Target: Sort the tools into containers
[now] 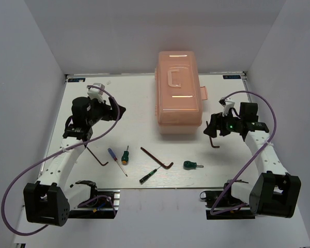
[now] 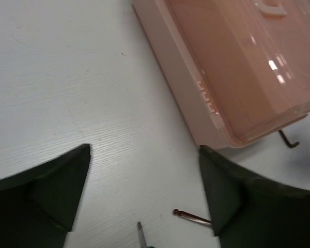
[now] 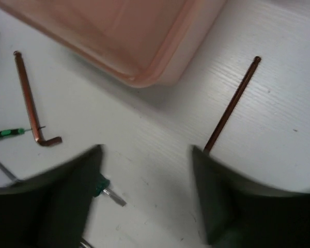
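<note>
The pink toolbox (image 1: 178,95) sits shut at the far middle of the table (image 1: 139,129), with a handle on its lid and a latch tab on its right side; no compartment shows.

The left gripper (image 1: 119,110) hovers left of the toolbox; its jaws are spread wide with nothing between them, and its wrist view shows the ends of 2 tools on the table below.

The right gripper (image 1: 211,129) is just off the toolbox's near right corner, its jaws also spread wide; a short hex key (image 3: 232,101) lies on the table by it, its near end hidden behind 1 finger (image 3: 237,201), so I cannot tell whether they touch.

6 more tools lie in a loose row nearer the arms, all outside the toolbox. From the left:
- a thin hex key (image 1: 99,157);
- a blue screwdriver (image 1: 112,154);
- a green-orange screwdriver (image 1: 125,155) just beside it;
- a long hex key (image 1: 156,157) lying slantwise below the toolbox;
- a black-green screwdriver (image 1: 148,176), its tip near the long hex key's bend;
- a stubby green screwdriver (image 1: 192,165) further right.
</note>
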`<action>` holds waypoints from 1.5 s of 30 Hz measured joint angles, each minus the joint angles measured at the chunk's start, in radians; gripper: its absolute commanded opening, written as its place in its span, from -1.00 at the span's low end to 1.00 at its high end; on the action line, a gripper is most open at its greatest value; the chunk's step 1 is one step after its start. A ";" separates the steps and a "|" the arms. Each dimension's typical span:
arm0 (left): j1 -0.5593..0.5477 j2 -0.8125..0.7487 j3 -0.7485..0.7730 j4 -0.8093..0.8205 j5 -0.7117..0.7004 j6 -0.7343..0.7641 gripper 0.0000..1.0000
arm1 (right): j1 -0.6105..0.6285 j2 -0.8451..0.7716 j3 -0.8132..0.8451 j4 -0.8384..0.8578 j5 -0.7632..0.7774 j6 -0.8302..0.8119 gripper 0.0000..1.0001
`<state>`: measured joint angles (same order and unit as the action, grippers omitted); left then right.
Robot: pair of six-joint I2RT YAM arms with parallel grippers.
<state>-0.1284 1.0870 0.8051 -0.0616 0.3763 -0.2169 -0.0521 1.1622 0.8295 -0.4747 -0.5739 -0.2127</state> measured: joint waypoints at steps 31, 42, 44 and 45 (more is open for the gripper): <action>-0.029 0.457 0.053 0.483 0.500 -0.269 0.30 | 0.474 0.885 1.238 -0.082 0.394 0.416 0.16; -0.082 0.617 0.164 0.621 0.541 -0.362 0.30 | 0.458 0.911 1.250 -0.068 0.403 0.618 0.04; -0.094 0.637 0.197 0.634 0.546 -0.372 0.30 | 0.458 0.913 1.249 -0.059 0.388 0.638 0.04; -0.101 0.648 0.214 0.639 0.548 -0.374 0.30 | 0.455 0.913 1.248 -0.058 0.383 0.647 0.01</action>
<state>-0.2291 1.7351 1.0191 0.5774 0.9245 -0.5907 0.4030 2.0754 2.0777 -0.5331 -0.1913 0.4343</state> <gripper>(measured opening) 0.650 0.525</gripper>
